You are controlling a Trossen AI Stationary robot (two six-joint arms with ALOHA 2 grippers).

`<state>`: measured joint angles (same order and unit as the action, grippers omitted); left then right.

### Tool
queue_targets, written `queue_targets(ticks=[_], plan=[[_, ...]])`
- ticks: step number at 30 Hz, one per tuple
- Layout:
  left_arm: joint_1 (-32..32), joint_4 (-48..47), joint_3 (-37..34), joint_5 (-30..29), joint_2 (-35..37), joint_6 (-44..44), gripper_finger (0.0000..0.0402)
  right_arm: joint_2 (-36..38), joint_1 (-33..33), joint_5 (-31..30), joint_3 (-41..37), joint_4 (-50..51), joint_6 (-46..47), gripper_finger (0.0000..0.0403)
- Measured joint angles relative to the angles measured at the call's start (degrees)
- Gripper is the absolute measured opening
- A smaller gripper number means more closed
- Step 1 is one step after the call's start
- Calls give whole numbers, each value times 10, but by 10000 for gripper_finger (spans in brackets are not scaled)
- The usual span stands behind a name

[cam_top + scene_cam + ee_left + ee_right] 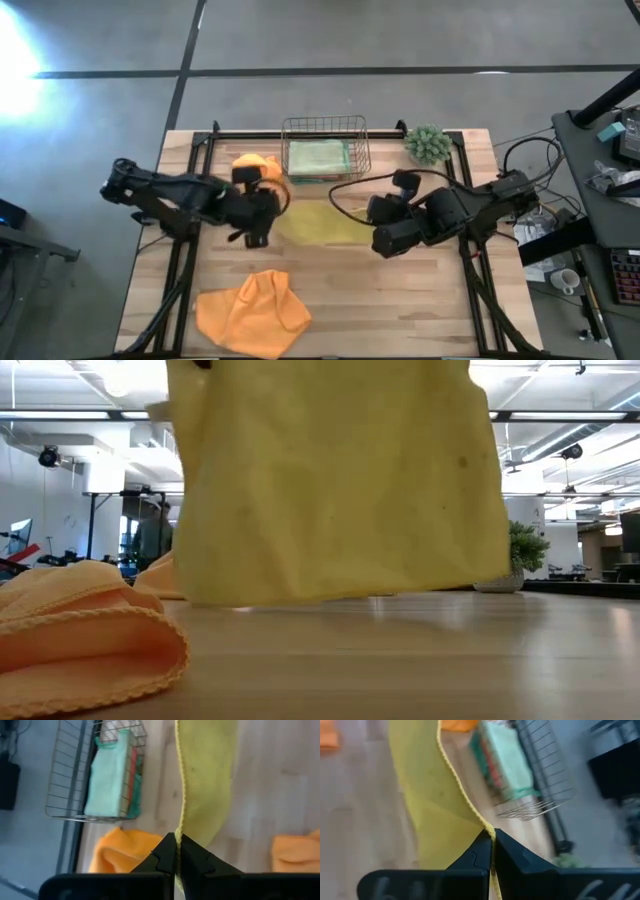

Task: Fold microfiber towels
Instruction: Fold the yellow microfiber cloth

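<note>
While both arms hang over the middle of the table (400,310), the left gripper (176,851) is pinched tight on one hemmed corner of the yellow towel (330,480), and the right gripper (491,851) is clamped the same way on the opposite corner. Between them the towel is stretched with its long top edge running across the table from one gripper to the other, just in front of the wire basket (324,148), the rest of it hanging downward.

From above, the yellow towel looks like a pale patch under the arms. The low view alone shows it as a hanging sheet, its bottom edge at or barely above the wood; I cannot tell if it touches.

The basket holds a folded stack, a teal towel (107,777) on top. The wrist views show its side, with red and green layers beneath.

One orange towel (258,168) lies bunched just left of the basket. The other orange towel (250,312) sits crumpled well in front of the basket, near the front edge. A small green plant (428,144) stands just right of the basket.
</note>
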<state>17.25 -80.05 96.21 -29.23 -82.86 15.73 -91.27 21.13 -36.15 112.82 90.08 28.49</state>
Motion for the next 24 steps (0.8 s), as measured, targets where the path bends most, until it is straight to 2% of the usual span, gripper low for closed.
queue_targets(ticks=[6, 11, 14, 17, 24], plan=[[-61, 1, 56, -2, -23, -55, 0, 34, -25, -58, -19, -1, -28, 8], [-67, 4, 91, -8, -24, -76, 0, 61, -26, -55, -65, -2, -4, 8], [-65, 4, 92, 26, -24, -67, 0, 65, -25, -25, -95, -6, 23, 8], [-52, 7, 68, 78, -27, -34, 0, 61, -17, 0, -121, -26, 42, 8], [7, 45, -54, 138, -30, 64, 0, 36, 24, 64, -166, -116, 94, 8]])
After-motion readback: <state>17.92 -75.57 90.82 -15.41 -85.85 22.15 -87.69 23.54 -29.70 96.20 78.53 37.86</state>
